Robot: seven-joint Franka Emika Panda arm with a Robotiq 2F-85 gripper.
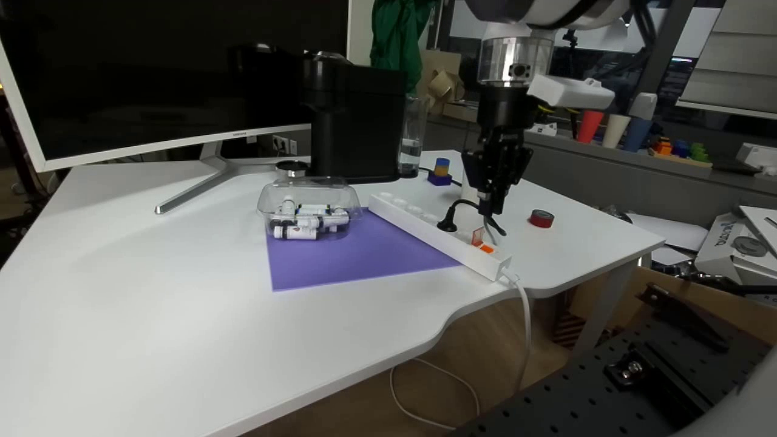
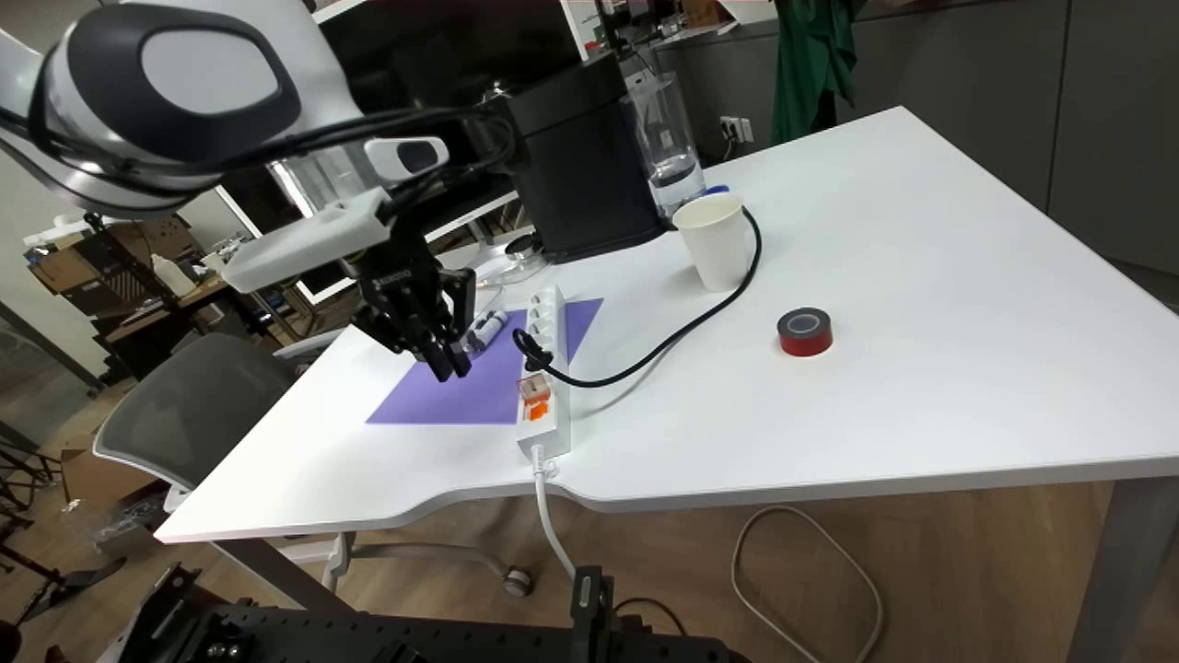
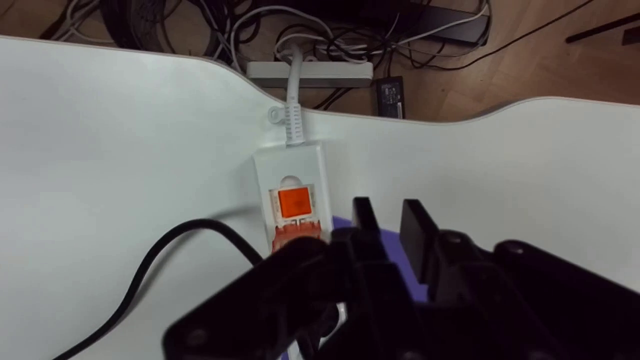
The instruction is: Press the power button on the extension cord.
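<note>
Wrist view: the claw [image 3: 388, 211], slightly parted and empty, sits offset from the power button [image 3: 295, 202], so uncorrected descent could miss the extension cord [image 3: 290, 164].

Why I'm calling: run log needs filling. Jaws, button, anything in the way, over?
Gripper in the air, jaws parted, empty. Button exposed, cover open, jaws not touching. Black cable nearby, not across it.

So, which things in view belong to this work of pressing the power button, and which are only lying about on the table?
For the job:
orange power button
white extension cord
gripper, open

Only lying about:
red and black tape
paper cup
purple mat, partly under the extension cord
clear plastic tub
coloured blocks
black machine
monitor
</note>
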